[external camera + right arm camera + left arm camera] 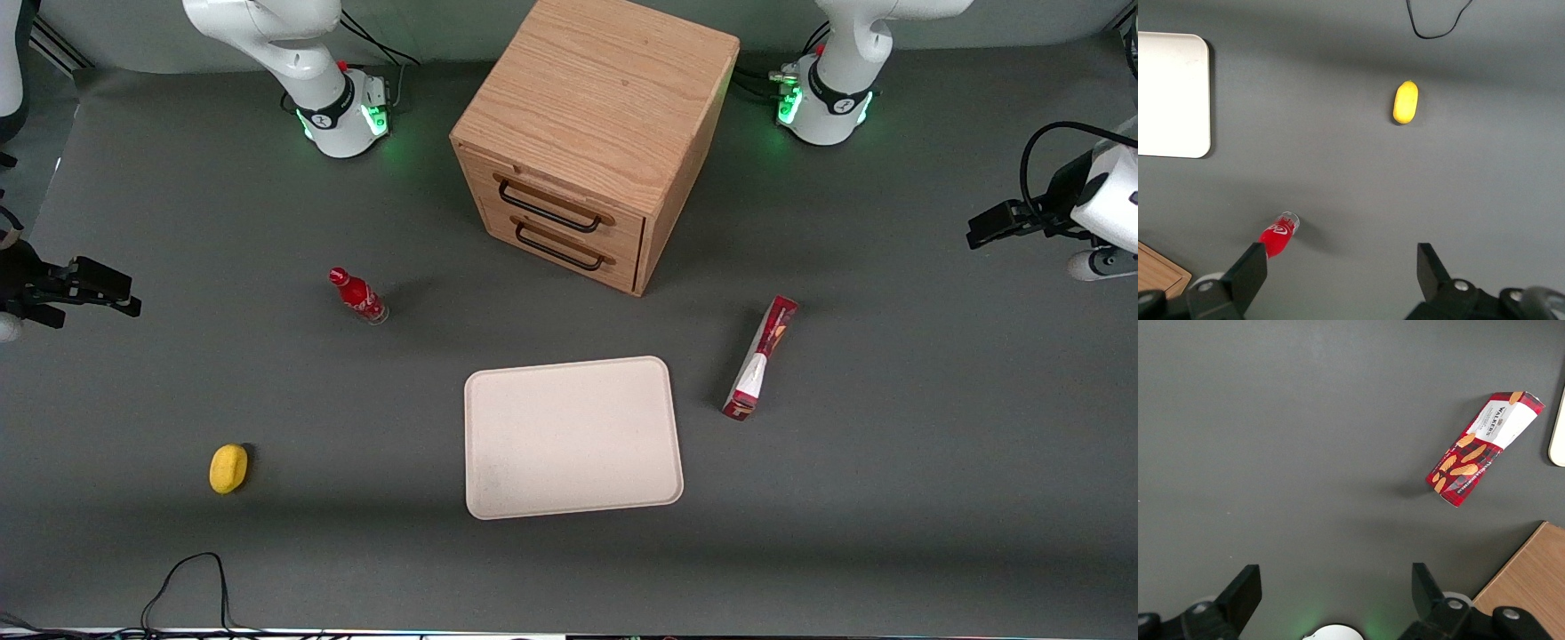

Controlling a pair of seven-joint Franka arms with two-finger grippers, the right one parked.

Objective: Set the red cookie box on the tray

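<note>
The red cookie box lies flat on the grey table beside the cream tray, toward the working arm's end and a small gap from the tray's edge. The tray holds nothing. My left gripper hangs high above the table at the working arm's end, well away from the box. In the left wrist view the gripper is open and empty over bare table. The box shows there with its white section and biscuit print, and a sliver of the tray's rim shows beside it.
A wooden two-drawer cabinet stands farther from the front camera than the tray; its corner shows in the left wrist view. A small red bottle and a yellow object sit toward the parked arm's end. A black cable lies near the front edge.
</note>
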